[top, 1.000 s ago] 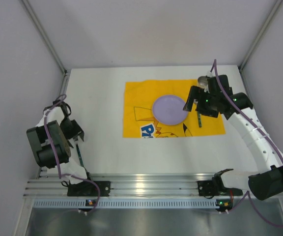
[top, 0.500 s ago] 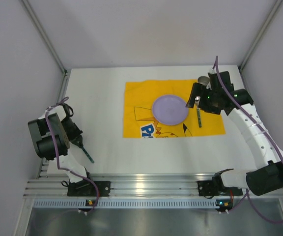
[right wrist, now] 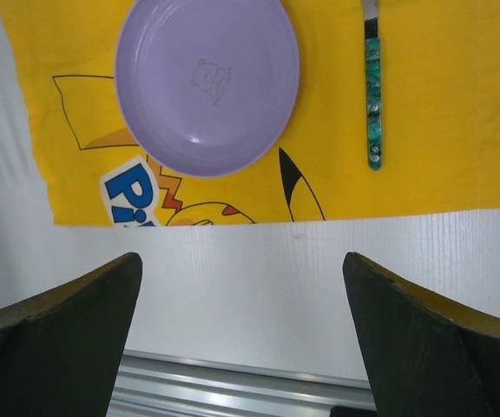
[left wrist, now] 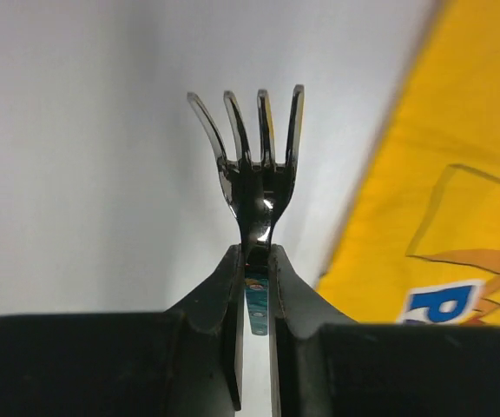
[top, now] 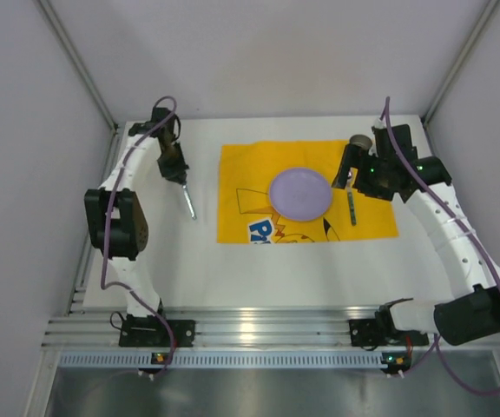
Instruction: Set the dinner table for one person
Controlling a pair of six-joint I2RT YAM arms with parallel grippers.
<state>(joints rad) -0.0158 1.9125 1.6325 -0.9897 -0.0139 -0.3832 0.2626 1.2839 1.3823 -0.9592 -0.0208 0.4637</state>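
The white dinner table (top: 259,269) carries a yellow printed cloth (top: 241,174) with a purple plate (top: 300,193) on it. A green-handled utensil (top: 352,208) lies on the cloth right of the plate. My left gripper (top: 179,178) is shut on a fork (top: 187,201), held above the white top just left of the cloth. In the left wrist view the fork's tines (left wrist: 248,122) stick out past the gripper (left wrist: 254,254). My right gripper (top: 354,174) is open and empty above the utensil. The right wrist view shows the plate (right wrist: 207,82), the utensil (right wrist: 372,104) and the open gripper (right wrist: 241,257).
A ribbed silver rail (top: 259,330) runs along the near edge and shows in the right wrist view (right wrist: 233,382). A small grey round object (top: 360,142) sits at the cloth's far right corner. Grey walls close in the left, right and back.
My left arm has swung from the near left up to the far left beside the cloth, carrying the fork. My right gripper has shifted slightly; the utensil stays on the cloth.
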